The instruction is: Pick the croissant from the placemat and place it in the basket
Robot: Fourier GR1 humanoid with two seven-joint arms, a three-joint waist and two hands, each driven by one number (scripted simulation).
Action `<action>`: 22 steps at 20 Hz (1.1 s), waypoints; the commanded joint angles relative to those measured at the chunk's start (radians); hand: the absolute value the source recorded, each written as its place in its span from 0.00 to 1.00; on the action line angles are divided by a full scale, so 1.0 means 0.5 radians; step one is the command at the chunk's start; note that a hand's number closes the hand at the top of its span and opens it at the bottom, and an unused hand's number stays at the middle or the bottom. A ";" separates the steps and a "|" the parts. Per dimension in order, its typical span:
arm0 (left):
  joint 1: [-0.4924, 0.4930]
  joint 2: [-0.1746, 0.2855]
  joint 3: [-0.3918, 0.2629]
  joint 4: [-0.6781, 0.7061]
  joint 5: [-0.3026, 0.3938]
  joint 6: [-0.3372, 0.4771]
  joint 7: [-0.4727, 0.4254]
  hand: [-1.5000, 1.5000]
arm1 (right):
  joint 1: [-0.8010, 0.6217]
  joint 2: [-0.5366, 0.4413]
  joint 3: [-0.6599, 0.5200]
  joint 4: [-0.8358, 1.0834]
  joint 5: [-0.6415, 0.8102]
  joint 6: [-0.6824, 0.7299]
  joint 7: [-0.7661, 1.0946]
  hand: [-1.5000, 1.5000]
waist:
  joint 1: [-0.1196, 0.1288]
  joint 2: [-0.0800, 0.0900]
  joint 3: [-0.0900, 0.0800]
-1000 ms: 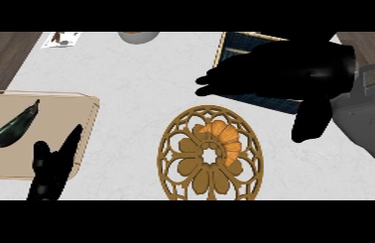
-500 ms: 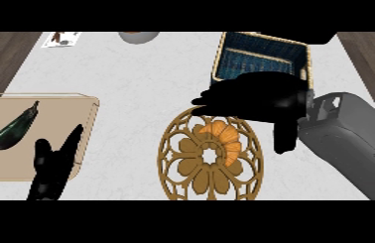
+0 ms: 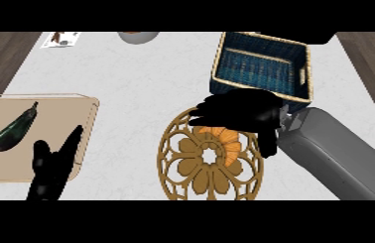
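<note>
While the croissant point(image 3: 225, 140) lies on the round gold placemat point(image 3: 183, 162), the right hand point(image 3: 242, 110) hangs just over its top end. This hand's fingers point(image 3: 209, 110) are stretched out flat toward the left and its thumb points down beside the croissant. It holds nothing. I cannot tell if it touches the croissant. Just behind the hand sits the blue basket point(image 3: 218, 63) with a straw rim. The left hand point(image 3: 50, 170) rests open at the lower left, fingers up, over the edge of a wooden board point(image 3: 51, 100). A dark green vegetable point(image 3: 18, 125) lies on that board.
</note>
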 commanded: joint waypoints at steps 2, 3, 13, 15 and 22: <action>0.064 -0.053 -0.028 0.068 0.017 -0.080 -0.002 0.50 | 0.049 -0.176 -0.089 0.093 0.093 -0.096 -0.315 0.00 | -0.011 0.013 -0.030; -0.041 -0.024 0.014 0.070 0.035 -0.070 0.141 0.50 | 0.087 0.083 0.041 0.167 0.231 -0.227 -0.154 0.00 | -0.006 0.015 -0.030; -0.056 -0.175 -0.016 0.192 -0.060 -0.053 0.025 0.50 | 0.130 0.249 0.023 0.277 0.350 -0.231 -0.194 0.00 | -0.020 0.013 -0.031; 0.053 -0.134 0.018 0.095 -0.021 -0.097 0.042 0.50 | 0.114 0.142 -0.041 0.304 0.364 -0.239 -0.311 0.00 | -0.011 0.011 -0.031; 0.015 -0.099 0.039 0.039 -0.065 -0.125 0.142 0.50 | 0.193 0.296 0.103 0.358 0.608 -0.270 -0.173 0.00 | -0.019 0.009 -0.030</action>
